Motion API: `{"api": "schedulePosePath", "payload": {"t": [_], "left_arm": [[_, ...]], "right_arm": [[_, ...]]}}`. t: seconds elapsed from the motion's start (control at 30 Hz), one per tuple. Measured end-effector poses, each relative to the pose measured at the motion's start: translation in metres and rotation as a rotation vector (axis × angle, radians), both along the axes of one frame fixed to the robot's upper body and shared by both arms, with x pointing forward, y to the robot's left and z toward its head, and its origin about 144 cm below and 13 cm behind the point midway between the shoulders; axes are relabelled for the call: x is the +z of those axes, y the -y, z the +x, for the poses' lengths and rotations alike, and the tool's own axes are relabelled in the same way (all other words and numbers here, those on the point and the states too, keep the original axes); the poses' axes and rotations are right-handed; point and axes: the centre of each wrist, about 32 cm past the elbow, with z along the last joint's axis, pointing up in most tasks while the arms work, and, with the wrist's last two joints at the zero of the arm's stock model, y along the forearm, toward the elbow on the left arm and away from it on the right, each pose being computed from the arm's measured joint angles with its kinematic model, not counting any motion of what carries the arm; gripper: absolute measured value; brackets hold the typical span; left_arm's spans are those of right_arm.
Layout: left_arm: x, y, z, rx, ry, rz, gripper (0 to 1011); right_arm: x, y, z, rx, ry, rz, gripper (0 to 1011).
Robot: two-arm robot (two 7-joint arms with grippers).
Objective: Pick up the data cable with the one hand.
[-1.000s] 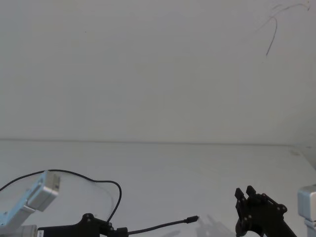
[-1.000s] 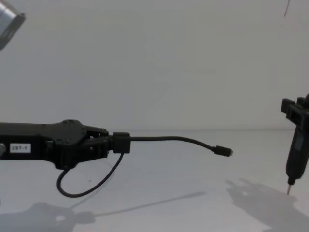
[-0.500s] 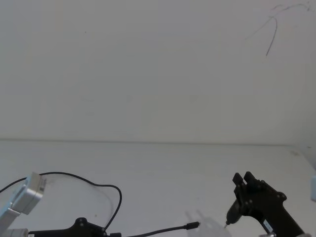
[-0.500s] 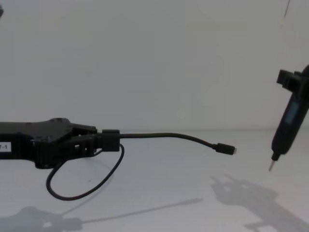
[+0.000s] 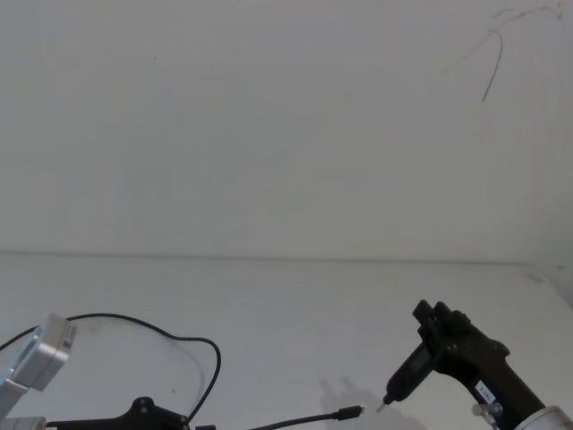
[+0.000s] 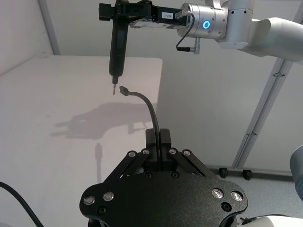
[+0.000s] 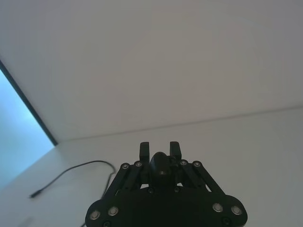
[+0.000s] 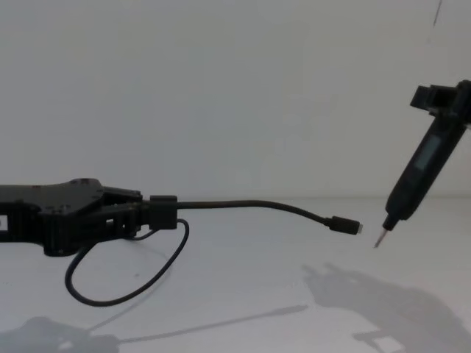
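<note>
Head view: the left gripper [image 5: 192, 424] was clenched on the data cable [image 5: 295, 418], whose free end ran straight out ahead of it, above the worktop [image 5: 269, 305]. Chest view: the plug [image 8: 344, 226] lay just short of the pointed tool [image 8: 416, 176] clamped in the right gripper [image 8: 444, 99], with slack looping beneath the left. Left wrist view: the cable's long axis continued that gripper's own line.

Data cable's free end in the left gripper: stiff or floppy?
Probably semi-stiff: from the left gripper the data cable juts out nearly level, sagging only toward its plug. Likely light; slack behind hangs in a loose loop. A nudge from the right gripper's pointed tool would probably deflect it.
</note>
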Motion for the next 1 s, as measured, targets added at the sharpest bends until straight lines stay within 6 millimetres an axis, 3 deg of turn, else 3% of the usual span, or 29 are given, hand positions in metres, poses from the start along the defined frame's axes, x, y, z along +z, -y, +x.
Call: {"api": "schedulePosePath", "payload": {"t": [0.37, 1.0], "left_arm": [[0.0002, -0.0009, -0.0003, -0.005, 0.000, -0.003, 43], [0.0000, -0.0016, -0.0005, -0.007, -0.002, -0.005, 43]], "right_arm": [[0.0052, 0.0023, 0.0028, 0.062, -0.091, 0.102, 251], [0.0097, 0.0074, 0.0074, 0.055, -0.084, 0.181, 251]]}}
